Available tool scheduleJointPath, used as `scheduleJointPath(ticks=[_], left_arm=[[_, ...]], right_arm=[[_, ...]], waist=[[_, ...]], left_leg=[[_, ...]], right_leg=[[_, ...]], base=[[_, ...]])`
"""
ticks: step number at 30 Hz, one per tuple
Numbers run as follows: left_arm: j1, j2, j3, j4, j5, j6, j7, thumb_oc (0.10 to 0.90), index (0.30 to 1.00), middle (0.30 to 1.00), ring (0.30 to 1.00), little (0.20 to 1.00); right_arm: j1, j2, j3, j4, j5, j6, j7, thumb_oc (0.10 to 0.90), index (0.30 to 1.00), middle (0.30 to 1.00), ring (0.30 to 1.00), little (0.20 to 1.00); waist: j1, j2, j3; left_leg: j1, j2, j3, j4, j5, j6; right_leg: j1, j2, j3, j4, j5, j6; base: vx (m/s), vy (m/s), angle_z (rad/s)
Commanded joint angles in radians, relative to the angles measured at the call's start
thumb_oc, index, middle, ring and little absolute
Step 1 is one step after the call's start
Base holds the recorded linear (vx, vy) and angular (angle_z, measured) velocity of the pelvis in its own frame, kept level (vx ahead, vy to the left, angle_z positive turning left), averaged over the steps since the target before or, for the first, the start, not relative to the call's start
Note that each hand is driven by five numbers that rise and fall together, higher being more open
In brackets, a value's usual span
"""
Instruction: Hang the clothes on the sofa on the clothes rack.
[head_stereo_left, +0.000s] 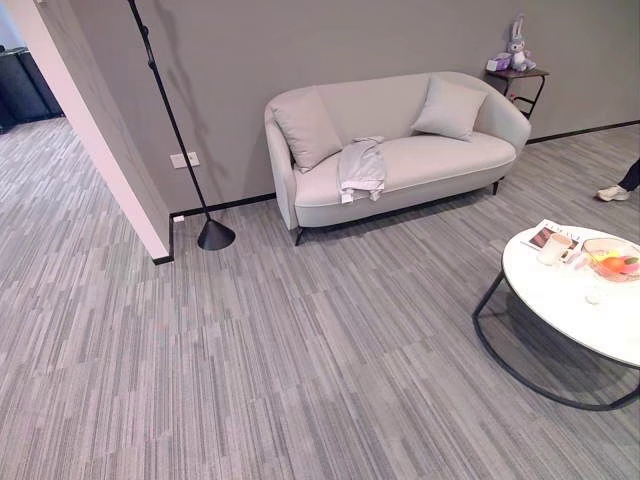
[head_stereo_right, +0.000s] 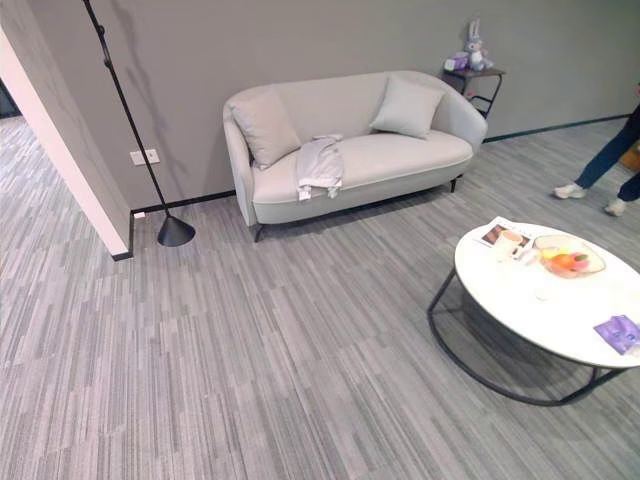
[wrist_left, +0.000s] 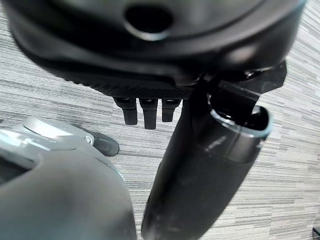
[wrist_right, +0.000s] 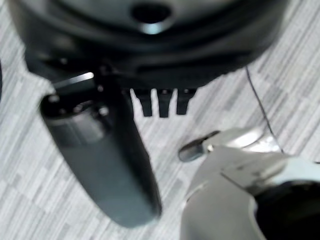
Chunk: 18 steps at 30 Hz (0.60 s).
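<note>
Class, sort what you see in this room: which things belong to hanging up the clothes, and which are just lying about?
Belongs to the job:
- grey garment
- sofa

Just lying about:
- two cushions
- floor lamp
- round table
- fruit bowl
- toy rabbit

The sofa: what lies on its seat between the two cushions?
On the sofa, a light garment lies between the left cushion and right cushion, seen in both eye views.

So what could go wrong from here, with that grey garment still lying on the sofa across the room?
The garment droops over the front edge of the sofa, so a poor grab might drag it onto the floor. The round table with its fruit bowl stands near the path on the right and could be bumped. A person is walking close by. Both hands, left and right, hang straight and hold nothing.
</note>
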Motion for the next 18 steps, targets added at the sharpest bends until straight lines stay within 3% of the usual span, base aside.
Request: scheduleJointPath(ticks=[1,18], left_arm=[[-0.06,-0.054,-0.03,0.051,0.041,-0.037,-0.006,0.8,0.9,0.9,0.9,0.9],[-0.062,-0.067,-0.059,0.043,0.071,-0.045,-0.004,0.8,0.9,0.9,0.9,0.9]], right_arm=[[-0.036,-0.01,0.005,0.049,-0.019,-0.026,0.006,0.8,0.9,0.9,0.9,0.9],[-0.029,-0.03,0.008,0.073,-0.077,-0.021,0.009,0.8,0.9,0.9,0.9,0.9]], waist=[[0.007,-0.009,-0.018],[-0.001,0.006,-0.015]], left_leg=[[-0.009,0.034,-0.029,-0.037,-0.007,-0.041],[0.0,0.018,-0.033,-0.037,-0.026,-0.024]], right_leg=[[-0.03,-0.069,-0.031,0.004,0.009,0.105],[-0.023,-0.085,-0.026,0.004,0.01,0.115]], base=[[0.0,0.0,0.0],[0.01,0.019,0.0]])
